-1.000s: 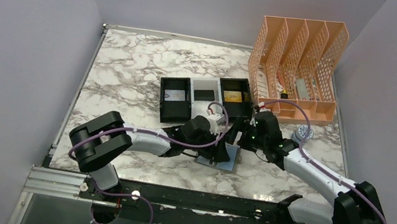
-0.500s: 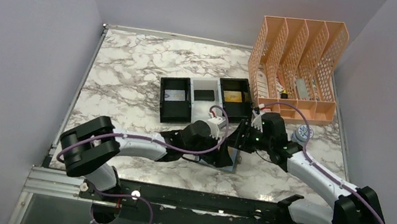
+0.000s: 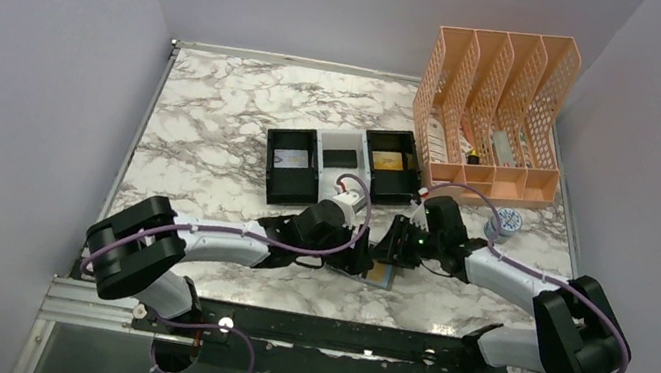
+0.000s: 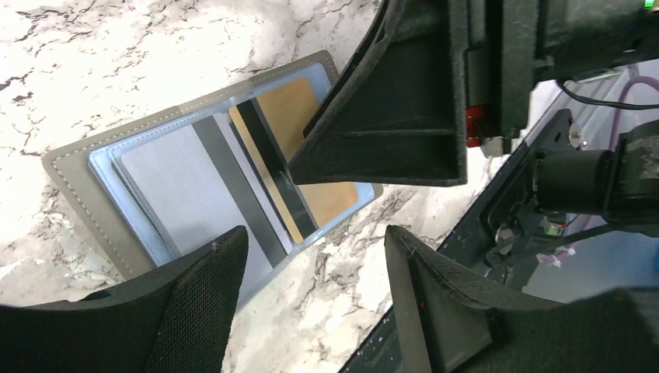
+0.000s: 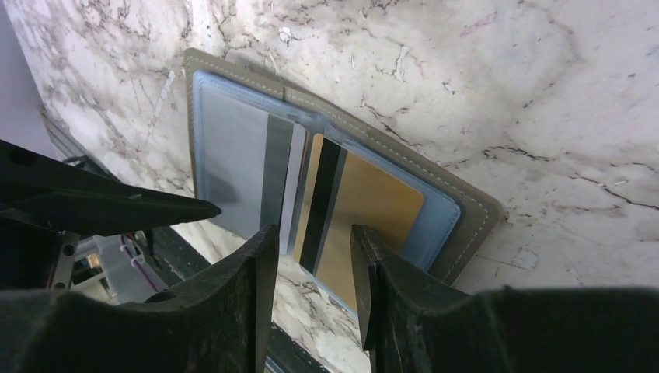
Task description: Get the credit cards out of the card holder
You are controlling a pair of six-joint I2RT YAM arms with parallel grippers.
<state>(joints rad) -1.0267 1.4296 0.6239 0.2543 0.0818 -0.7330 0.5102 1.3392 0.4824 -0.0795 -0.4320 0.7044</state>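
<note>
Card holder (image 4: 87, 194) lies open flat on the marble table (image 3: 216, 117), front centre, blue-grey inside up. Gold card (image 5: 365, 210) with a black stripe sits in one panel, grey striped card (image 5: 233, 163) in the other. Both arms reach low and inward over it. Right gripper (image 5: 312, 231): tips down at the gold card's stripe, jaws part open, clamping nothing we can see. Left gripper (image 4: 315, 237): wide apart, empty, at the holder's edge. We can't read any print. Top view mostly hides the cards; wrist views show both. Three-compartment tray (image 3: 343, 137) at 12 o'clock, peach file rack (image 3: 437, 83) at 1.
</note>
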